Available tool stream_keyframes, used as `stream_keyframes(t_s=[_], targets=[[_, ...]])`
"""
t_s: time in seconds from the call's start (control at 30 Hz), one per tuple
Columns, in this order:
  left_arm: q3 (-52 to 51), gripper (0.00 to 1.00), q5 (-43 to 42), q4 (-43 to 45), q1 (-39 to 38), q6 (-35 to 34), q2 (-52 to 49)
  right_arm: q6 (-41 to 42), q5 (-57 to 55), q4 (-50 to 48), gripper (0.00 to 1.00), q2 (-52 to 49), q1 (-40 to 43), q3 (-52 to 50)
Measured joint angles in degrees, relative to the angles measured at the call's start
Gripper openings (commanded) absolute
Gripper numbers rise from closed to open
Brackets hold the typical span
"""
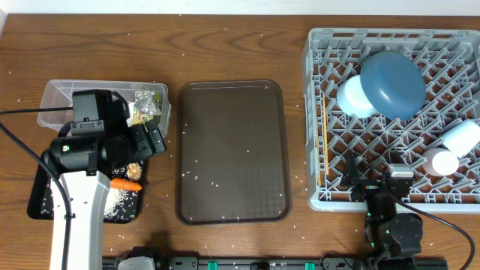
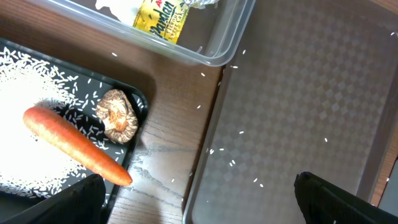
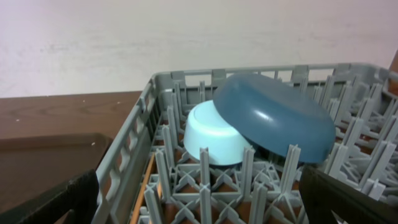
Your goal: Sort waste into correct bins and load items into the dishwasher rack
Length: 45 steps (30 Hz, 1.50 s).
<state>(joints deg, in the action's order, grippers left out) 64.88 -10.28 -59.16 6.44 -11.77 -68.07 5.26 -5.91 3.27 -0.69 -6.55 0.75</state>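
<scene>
My left gripper [image 2: 199, 208] is open and empty. It hovers over the gap between the shallow black tray [image 2: 140, 99] and the brown serving tray, and shows in the overhead view [image 1: 154, 139]. The black tray holds an orange carrot [image 2: 74, 144], a brown food lump [image 2: 118, 116] and white rice [image 2: 25, 106]. The clear tub [image 2: 214, 53] holds the yellow-green wrapper [image 2: 163, 20] and white paper [image 2: 115, 6]. My right gripper [image 3: 199, 208] is open and empty over the front of the grey rack [image 3: 127, 149]. The rack holds the dark-blue bowl [image 3: 273, 115], light-blue cup [image 3: 214, 137] and a chopstick [image 3: 142, 193].
The dark brown serving tray [image 1: 232, 150] lies mid-table with a few rice grains on it. At the rack's right side lie a white bowl [image 1: 461, 137] and a small white cup [image 1: 441, 161]. Rice grains are scattered over the wooden table.
</scene>
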Motion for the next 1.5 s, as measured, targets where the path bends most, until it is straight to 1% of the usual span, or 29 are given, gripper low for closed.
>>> stream_keyframes(t_s=[0.83, 0.93, 1.07, 1.17, 1.23, 1.3, 1.5], targets=[[-0.2, 0.98, 0.2, 0.6, 0.0, 0.1, 0.1, 0.6, 0.1, 0.3, 0.99, 0.0, 0.0, -0.2], [-2.9, 0.98, 0.7, 6.3, 0.0, 0.3, 1.9, 0.6, 0.2, 0.3, 0.99, 0.0, 0.0, -0.2], [-13.2, 0.98, 1.2, 23.1, -1.0, 0.9, 8.2, 0.7, 0.2, 0.3, 0.99, 0.0, 0.0, -0.2], [-22.3, 0.98, 0.3, 33.5, -2.3, 2.0, 14.3, 0.6, 0.2, 0.3, 0.99, 0.0, 0.0, -0.2], [-26.8, 0.98, -0.2, 36.1, -2.6, 2.6, 18.2, 0.7, 0.2, 0.3, 0.99, 0.0, 0.0, -0.2], [-30.1, 0.98, -0.3, 36.6, -2.6, 3.0, 22.5, 0.7, 0.2, 0.3, 0.99, 0.0, 0.0, -0.2], [-31.5, 0.98, 0.3, 38.8, -2.6, 7.3, 32.5, 0.7, 0.2, 0.3, 0.99, 0.0, 0.0, -0.2]])
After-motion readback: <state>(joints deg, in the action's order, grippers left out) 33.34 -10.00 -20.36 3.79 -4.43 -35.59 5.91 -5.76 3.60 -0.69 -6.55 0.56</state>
